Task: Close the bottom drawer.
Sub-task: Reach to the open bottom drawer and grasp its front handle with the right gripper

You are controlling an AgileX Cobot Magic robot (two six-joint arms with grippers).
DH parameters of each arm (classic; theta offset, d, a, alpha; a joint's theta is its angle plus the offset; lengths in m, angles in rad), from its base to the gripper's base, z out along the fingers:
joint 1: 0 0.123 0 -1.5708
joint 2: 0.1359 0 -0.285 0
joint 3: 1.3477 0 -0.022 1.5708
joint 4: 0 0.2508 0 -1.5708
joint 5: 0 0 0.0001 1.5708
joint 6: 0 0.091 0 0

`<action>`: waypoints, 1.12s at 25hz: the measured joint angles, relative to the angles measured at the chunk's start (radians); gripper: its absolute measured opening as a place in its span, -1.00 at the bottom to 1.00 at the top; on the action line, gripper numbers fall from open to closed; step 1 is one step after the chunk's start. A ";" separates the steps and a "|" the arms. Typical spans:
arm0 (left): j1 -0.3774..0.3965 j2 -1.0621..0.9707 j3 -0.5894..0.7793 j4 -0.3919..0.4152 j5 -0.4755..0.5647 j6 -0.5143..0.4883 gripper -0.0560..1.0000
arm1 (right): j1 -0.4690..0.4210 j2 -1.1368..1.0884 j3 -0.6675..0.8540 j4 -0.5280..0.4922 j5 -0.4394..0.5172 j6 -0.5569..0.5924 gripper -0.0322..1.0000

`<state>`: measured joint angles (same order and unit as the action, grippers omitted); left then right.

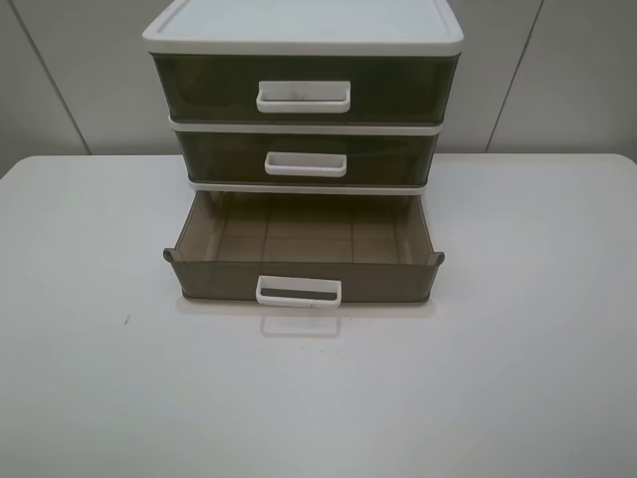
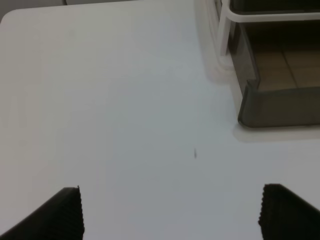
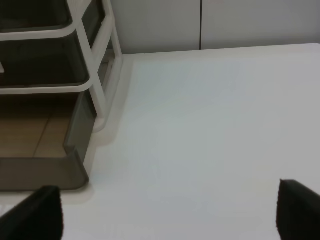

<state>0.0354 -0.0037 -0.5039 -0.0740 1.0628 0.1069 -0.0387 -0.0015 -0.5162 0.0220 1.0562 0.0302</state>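
Note:
The bottom drawer (image 1: 304,249) of the white-framed three-drawer unit (image 1: 304,30) is pulled far out and empty, with its white loop handle (image 1: 299,291) facing the front. The middle drawer (image 1: 306,159) and top drawer (image 1: 304,90) are shut. No gripper shows in the exterior high view. In the left wrist view my left gripper (image 2: 171,212) is open and empty above bare table, with the drawer's corner (image 2: 277,102) ahead and to one side. In the right wrist view my right gripper (image 3: 170,215) is open and empty, with the drawer's other corner (image 3: 45,170) close by.
The unit stands at the back middle of a white table (image 1: 518,378). A grey panelled wall (image 1: 557,80) rises behind it. A small dark speck (image 1: 125,320) marks the table to the left.

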 joint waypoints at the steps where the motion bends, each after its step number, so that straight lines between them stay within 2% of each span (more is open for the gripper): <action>1: 0.000 0.000 0.000 0.000 0.000 0.000 0.47 | 0.000 0.000 0.000 0.000 0.000 0.000 0.49; 28: 0.000 0.000 0.000 0.000 0.000 0.000 0.47 | 0.000 0.000 0.000 0.000 0.000 0.000 0.49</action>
<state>0.0354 -0.0037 -0.5039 -0.0740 1.0628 0.1069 -0.0387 -0.0015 -0.5162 0.0220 1.0562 0.0302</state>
